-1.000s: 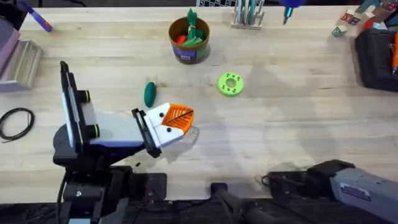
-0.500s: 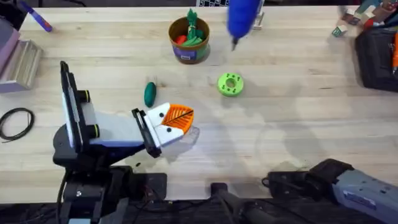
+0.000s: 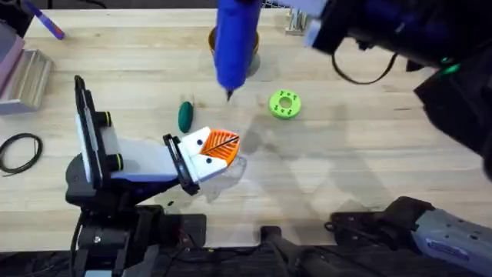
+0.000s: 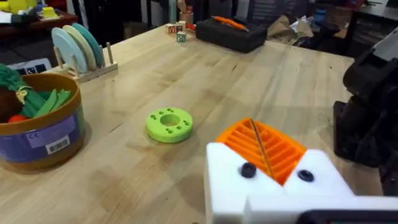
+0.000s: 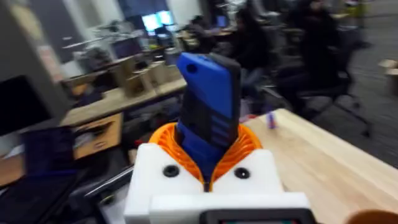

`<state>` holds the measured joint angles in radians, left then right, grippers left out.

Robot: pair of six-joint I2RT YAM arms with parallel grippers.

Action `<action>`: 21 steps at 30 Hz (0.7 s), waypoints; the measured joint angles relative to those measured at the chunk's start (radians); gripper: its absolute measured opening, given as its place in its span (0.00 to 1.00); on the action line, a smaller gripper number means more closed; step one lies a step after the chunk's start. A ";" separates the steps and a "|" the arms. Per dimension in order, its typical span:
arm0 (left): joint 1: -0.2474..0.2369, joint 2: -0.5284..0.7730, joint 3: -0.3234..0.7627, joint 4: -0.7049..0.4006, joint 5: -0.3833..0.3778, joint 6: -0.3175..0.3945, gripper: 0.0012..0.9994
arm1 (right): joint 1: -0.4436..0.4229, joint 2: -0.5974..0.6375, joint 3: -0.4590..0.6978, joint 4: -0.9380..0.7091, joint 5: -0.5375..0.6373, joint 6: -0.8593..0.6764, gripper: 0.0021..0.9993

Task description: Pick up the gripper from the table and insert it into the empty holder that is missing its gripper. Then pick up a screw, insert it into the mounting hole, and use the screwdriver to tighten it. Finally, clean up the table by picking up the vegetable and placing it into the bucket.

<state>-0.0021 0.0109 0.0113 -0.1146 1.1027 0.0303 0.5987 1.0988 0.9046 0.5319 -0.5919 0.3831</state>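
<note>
My right gripper (image 5: 208,149) is shut on the blue screwdriver (image 5: 208,115), clamped between its orange pads. From overhead the screwdriver (image 3: 234,38) hangs high over the table, tip down, between the green vegetable (image 3: 185,115) and the green disc (image 3: 285,104). It hides most of the bucket behind it. The bucket (image 4: 37,127) holds green and red toy food. My left gripper (image 3: 219,146) is held still above the table, shut, with both orange ribbed pads (image 4: 264,146) together in their white blocks. A loose gripper finger and a loose screw are out of view.
A plate rack (image 4: 78,53) stands at the back, and a black case (image 4: 230,31) lies at the far right. A coiled black cable (image 3: 19,150) lies at the left edge. The right arm's dark links (image 3: 415,46) cross the upper right.
The screwdriver has travelled from the far back right toward the near left and now hangs over the table's middle, covering the bucket. The right arm has swung into the overhead view. The left arm is still.
</note>
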 joint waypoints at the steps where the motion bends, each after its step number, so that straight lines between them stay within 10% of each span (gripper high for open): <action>1: 0.000 0.000 0.000 0.000 0.000 0.000 0.01 | 0.010 0.000 -0.004 0.014 -0.016 0.004 0.02; 21: 0.000 0.000 0.000 0.000 0.000 0.000 0.01 | 0.184 0.156 -0.006 0.179 -0.303 -0.188 0.02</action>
<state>-0.0021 0.0109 0.0113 -0.1146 1.1027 0.0303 0.7826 1.2552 0.8986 0.7105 -0.8948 0.1954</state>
